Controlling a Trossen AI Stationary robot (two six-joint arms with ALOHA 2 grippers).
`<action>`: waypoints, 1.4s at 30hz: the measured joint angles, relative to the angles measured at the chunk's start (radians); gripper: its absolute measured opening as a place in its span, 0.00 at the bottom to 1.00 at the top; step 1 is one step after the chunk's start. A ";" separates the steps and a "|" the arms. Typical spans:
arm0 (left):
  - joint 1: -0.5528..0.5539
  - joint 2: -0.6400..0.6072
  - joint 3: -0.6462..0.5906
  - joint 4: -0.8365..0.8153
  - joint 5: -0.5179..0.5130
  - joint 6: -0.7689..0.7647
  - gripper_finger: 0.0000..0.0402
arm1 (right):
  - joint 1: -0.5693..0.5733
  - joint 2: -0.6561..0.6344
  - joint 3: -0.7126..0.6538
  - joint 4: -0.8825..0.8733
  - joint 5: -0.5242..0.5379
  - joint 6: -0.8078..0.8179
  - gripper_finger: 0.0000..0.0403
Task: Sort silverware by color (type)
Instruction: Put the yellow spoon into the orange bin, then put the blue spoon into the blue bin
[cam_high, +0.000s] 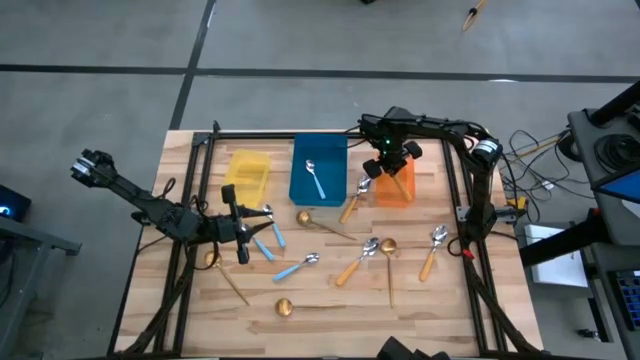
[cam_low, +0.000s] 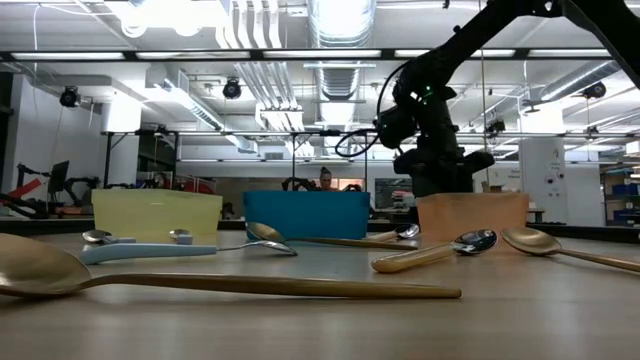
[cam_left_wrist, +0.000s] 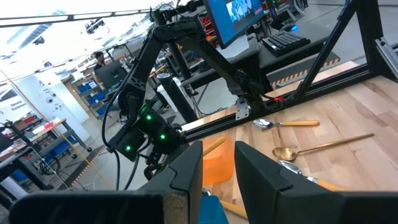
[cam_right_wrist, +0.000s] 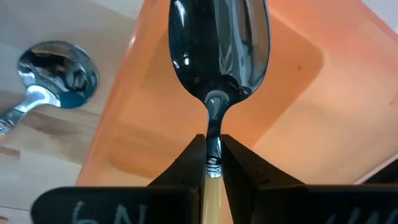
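Your right gripper (cam_right_wrist: 213, 155) is pinched tight on the neck of an orange-handled spoon (cam_right_wrist: 217, 62), right where the silver stem meets the handle, and it hangs over the orange bin (cam_high: 394, 184) at the far right of the table. The wrist view looks down past the bowl into the bin's floor, which looks bare.

To finish this step well, centre the spoon over the bin before you let go, since the bowl sits close to the bin's far wall. Lower it until the bowl is inside the rim, then part the fingers just enough to drop it. Watch the other orange-handled spoon (cam_high: 354, 198) lying just beside the bin on the wood; don't nudge it.

Your left gripper (cam_left_wrist: 217, 171) waits high over the near left part of the table, fingers slightly apart and holding nothing. One blue-handled spoon (cam_high: 315, 178) lies in the blue bin (cam_high: 318, 168); the yellow bin (cam_high: 247, 175) looks empty. Gold, blue and orange spoons remain scattered on the tabletop (cam_high: 450, 300).
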 joint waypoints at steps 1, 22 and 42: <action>0.000 0.000 0.000 0.000 0.000 0.000 0.19 | 0.000 0.000 0.000 0.005 0.000 0.000 0.07; 0.000 0.000 0.000 0.000 0.000 0.000 0.19 | 0.000 0.000 0.000 0.025 -0.002 -0.006 0.07; 0.000 0.000 0.000 0.000 0.000 0.000 0.19 | 0.000 -0.009 0.012 0.002 -0.010 0.002 0.34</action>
